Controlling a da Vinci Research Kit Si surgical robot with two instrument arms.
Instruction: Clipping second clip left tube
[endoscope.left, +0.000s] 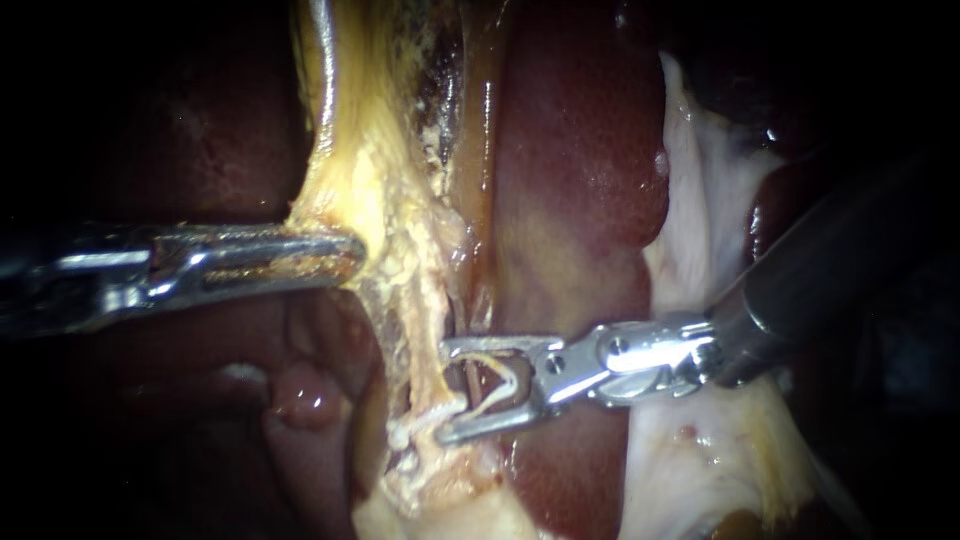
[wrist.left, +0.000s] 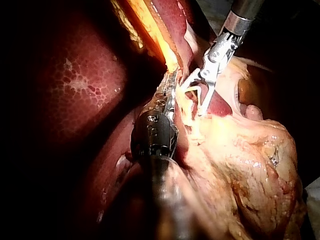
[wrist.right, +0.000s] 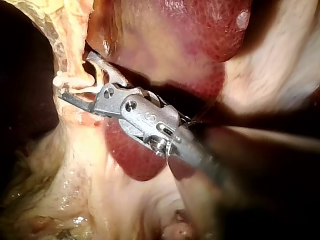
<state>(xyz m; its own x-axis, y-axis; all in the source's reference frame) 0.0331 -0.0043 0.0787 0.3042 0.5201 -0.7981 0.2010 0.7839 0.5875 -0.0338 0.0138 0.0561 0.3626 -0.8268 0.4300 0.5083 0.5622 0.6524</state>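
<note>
So the left instrument is coming in level from the left with its claw closed on the edge of a yellowish fatty band, and that band is fanning upward from the grip, looking stretched. The right instrument is reaching in from the right side with its claw spread wide, holding a pale open clip seated between the two halves. That open claw is just to the right of a thin pale tube, which is hanging down from the fatty band just below the left instrument's tip, and the tube is still just outside the mouth of the clip. I honestly can't tell from the endoscope view whether this is the left tube or not. Dark red liver is lying behind all of it, and whitish tissue is draping next to the right instrument's shaft. The right wrist view is showing the same thing: the tips of the claw halves are only just reaching the stringy strand. In the left wrist view the two tips are sitting near each other.
</note>
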